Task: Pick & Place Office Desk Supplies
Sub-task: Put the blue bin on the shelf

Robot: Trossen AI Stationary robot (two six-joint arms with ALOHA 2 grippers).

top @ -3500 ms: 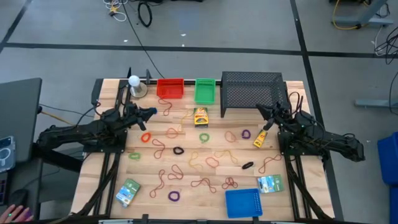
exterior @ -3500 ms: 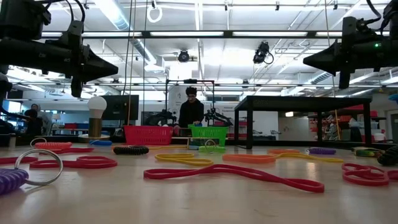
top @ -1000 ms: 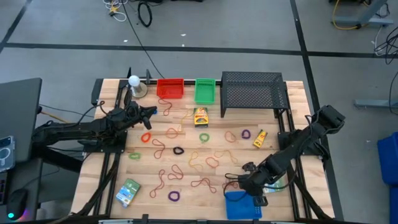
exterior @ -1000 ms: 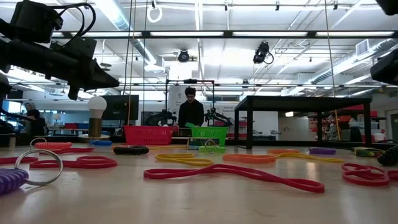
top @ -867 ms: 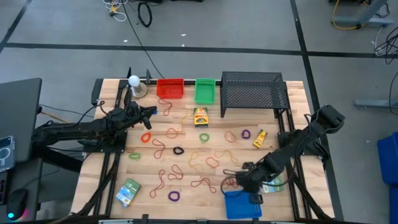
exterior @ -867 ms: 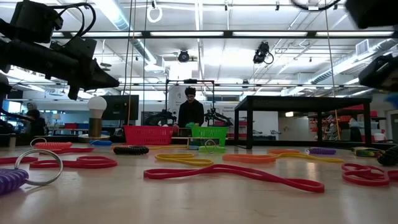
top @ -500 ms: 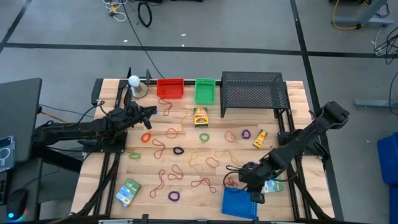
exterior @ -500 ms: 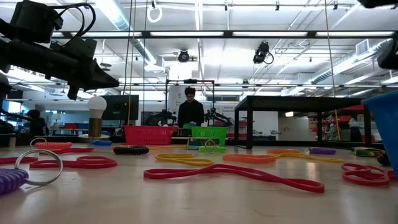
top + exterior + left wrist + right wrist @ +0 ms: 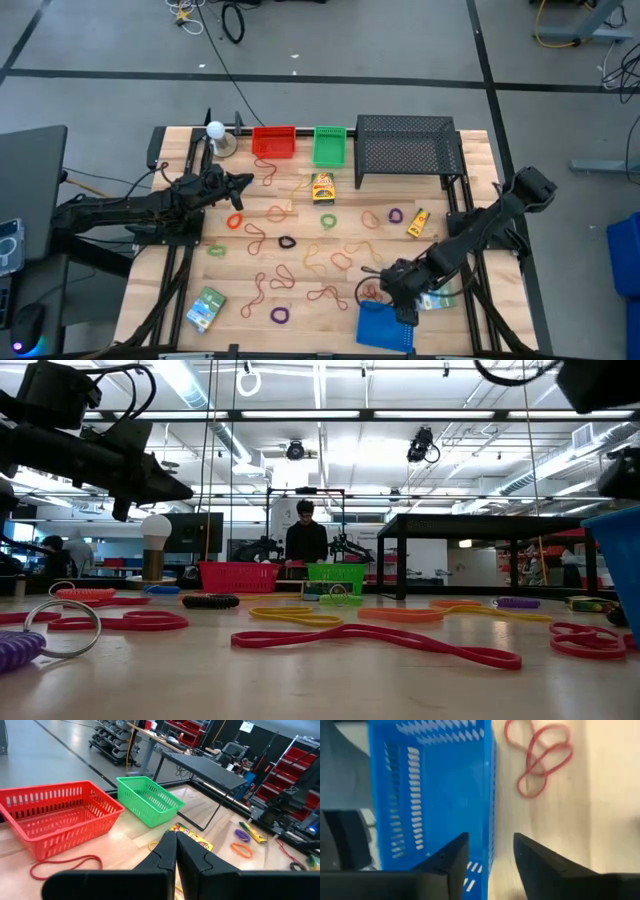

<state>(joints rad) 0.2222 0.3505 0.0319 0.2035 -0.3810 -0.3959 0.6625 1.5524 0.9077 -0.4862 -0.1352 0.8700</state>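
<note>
Fingers [image 9: 540,865] of the right gripper [image 9: 392,292] stand apart over the blue basket [image 9: 385,326] at the wooden counter's [image 9: 470,150] front edge; left gripper [image 9: 175,851] closed. Rubber bands [image 9: 330,262] litter the planks; a person [image 9: 305,542] stands beyond.

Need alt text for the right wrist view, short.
The right tool is open, its two dark fingers straddling the wall of a blue basket seen from above. Beside the basket, a tangle of red rubber bands lies on the pale wooden table.
</note>
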